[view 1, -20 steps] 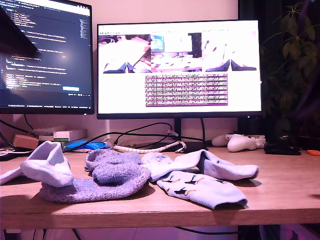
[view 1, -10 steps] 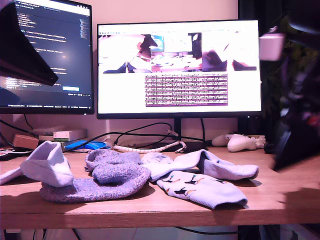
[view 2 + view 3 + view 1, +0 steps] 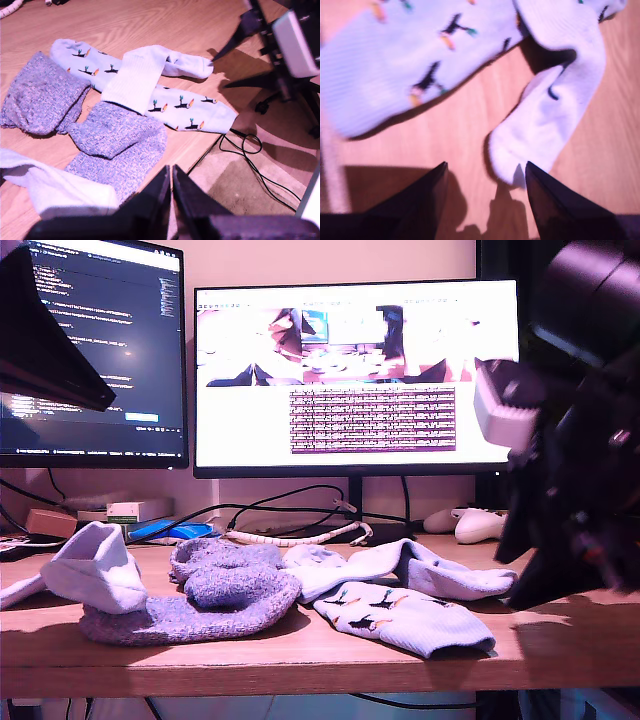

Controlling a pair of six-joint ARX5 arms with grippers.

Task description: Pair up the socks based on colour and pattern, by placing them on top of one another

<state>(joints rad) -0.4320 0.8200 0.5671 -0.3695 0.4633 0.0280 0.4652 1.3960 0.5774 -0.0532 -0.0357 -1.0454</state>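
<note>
Centrally, the socks lie in a loose heap on the wooden table [image 3: 560, 640], in the lower half of the exterior view. Fuzzy lavender socks [image 3: 215, 590] sit at lower centre-left, with a plain pale sock [image 3: 90, 565] draped over their end toward the exterior view's left. A second plain pale sock [image 3: 420, 570] runs toward the exterior view's right, lying across a bird-print sock [image 3: 400, 618] at the front edge. Behind them stand a bright monitor [image 3: 358, 375], a dark code monitor [image 3: 95, 350] and a white game controller [image 3: 480, 525].

My first gripper [image 3: 171, 187] hangs above the near table edge, its fingers [image 3: 150, 195] closed together with nothing between them; the lavender socks [image 3: 117, 142] lie just beyond.

My second gripper [image 3: 485, 175] is spread wide open and empty, poised over the toe of the plain pale sock [image 3: 540, 125], with the bird-print sock [image 3: 405, 65] beside it. Its dark arm [image 3: 580, 440] fills the exterior view's right side.
</note>
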